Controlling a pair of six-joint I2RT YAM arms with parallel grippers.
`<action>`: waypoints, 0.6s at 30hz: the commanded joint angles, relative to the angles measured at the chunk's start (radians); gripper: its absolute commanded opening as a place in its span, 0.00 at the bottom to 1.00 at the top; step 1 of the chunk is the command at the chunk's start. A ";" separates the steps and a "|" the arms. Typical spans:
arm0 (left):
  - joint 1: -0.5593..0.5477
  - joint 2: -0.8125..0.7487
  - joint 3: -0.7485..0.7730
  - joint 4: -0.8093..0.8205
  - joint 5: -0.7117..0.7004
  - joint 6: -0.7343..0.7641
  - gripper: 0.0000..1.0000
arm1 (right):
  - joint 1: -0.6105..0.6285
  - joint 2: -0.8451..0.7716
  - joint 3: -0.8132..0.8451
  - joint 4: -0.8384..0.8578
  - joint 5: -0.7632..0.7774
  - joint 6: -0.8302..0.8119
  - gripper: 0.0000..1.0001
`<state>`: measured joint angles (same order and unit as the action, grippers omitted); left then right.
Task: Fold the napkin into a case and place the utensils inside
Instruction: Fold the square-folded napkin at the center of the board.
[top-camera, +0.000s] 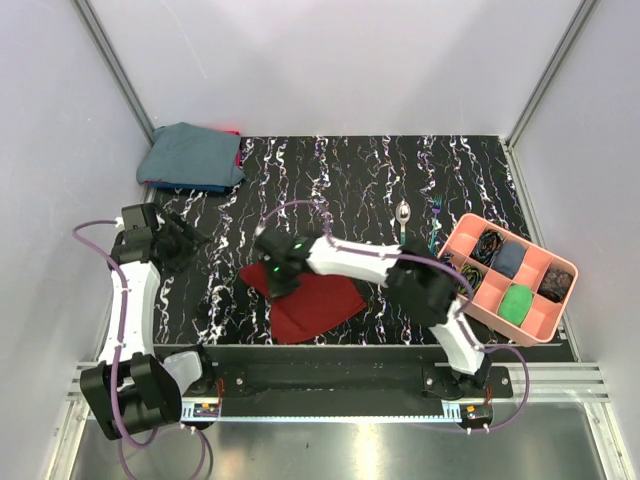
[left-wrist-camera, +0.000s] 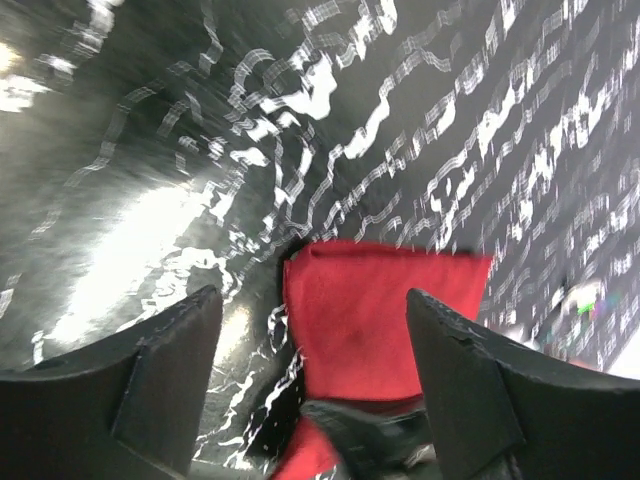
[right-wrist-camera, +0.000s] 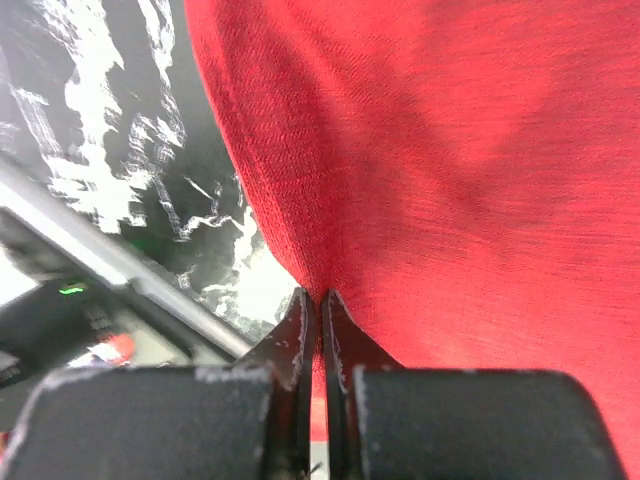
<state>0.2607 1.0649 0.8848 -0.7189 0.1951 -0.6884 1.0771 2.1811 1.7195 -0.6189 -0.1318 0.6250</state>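
Observation:
The dark red napkin (top-camera: 312, 305) lies partly folded on the black marbled table near the front edge. My right gripper (top-camera: 279, 277) is shut on the napkin's left edge; in the right wrist view its jaws (right-wrist-camera: 320, 296) pinch the red cloth (right-wrist-camera: 450, 150), which fills the view. My left gripper (top-camera: 196, 238) is open and empty, to the left of the napkin and apart from it. In the left wrist view the gripper (left-wrist-camera: 312, 300) looks across the table at the napkin (left-wrist-camera: 385, 310). The silver spoon (top-camera: 402, 216) and the teal-handled piece (top-camera: 435, 216) lie at the back right.
A pink compartment tray (top-camera: 466, 226) holding coiled cables and small items stands at the right. A blue-grey cloth bundle (top-camera: 190, 155) lies at the back left corner. White walls enclose the table, and a metal rail runs along its front edge.

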 joint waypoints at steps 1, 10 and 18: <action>-0.011 0.023 -0.044 0.162 0.191 0.062 0.74 | -0.117 -0.158 -0.199 0.402 -0.314 0.102 0.00; -0.192 0.141 -0.066 0.205 0.195 0.070 0.76 | -0.289 -0.259 -0.506 0.797 -0.598 0.252 0.00; -0.330 0.268 -0.052 0.271 0.147 -0.047 0.77 | -0.374 -0.279 -0.666 0.966 -0.700 0.292 0.00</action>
<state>-0.0349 1.2934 0.8173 -0.5117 0.3519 -0.6502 0.7380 1.9800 1.1000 0.1947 -0.7380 0.8814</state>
